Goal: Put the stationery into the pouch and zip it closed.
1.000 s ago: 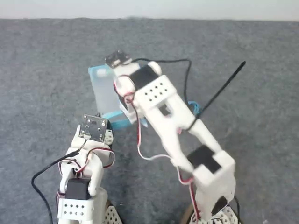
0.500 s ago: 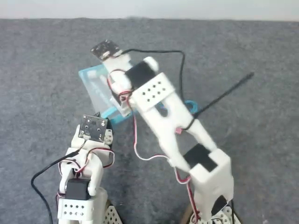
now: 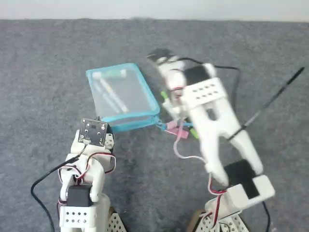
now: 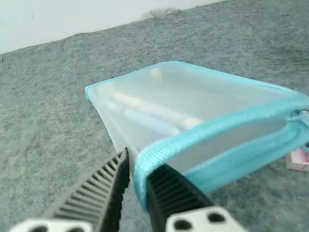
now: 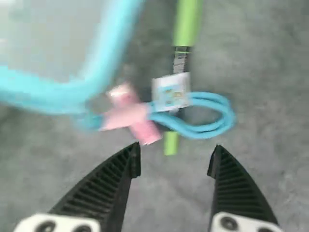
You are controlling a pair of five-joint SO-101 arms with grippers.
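Observation:
A clear pouch [image 3: 123, 94] with a blue zipper edge lies flat with pens [image 3: 112, 94] inside. My left gripper [image 4: 137, 181] is shut on the pouch's [image 4: 193, 104] blue zipper edge at its near corner. At the other end of the zipper, my right gripper [image 5: 174, 159] hangs open just above the pink zipper pull [image 5: 130, 118] and its blue cord loop [image 5: 205, 118]. A green pen [image 5: 186, 24] lies on the carpet outside the pouch, under the loop. In the high view, the pink pull [image 3: 176, 129] and green pen [image 3: 193, 131] peek out beside the right arm.
Grey carpet [image 3: 48, 58] covers the whole surface. A thin black rod [image 3: 277, 99] sticks out to the right of the right arm. A pale wall edge [image 3: 154, 8] runs along the far side.
The right arm has swung from above the pouch to its right end, uncovering it. The pouch has turned slightly. The left arm has stayed put.

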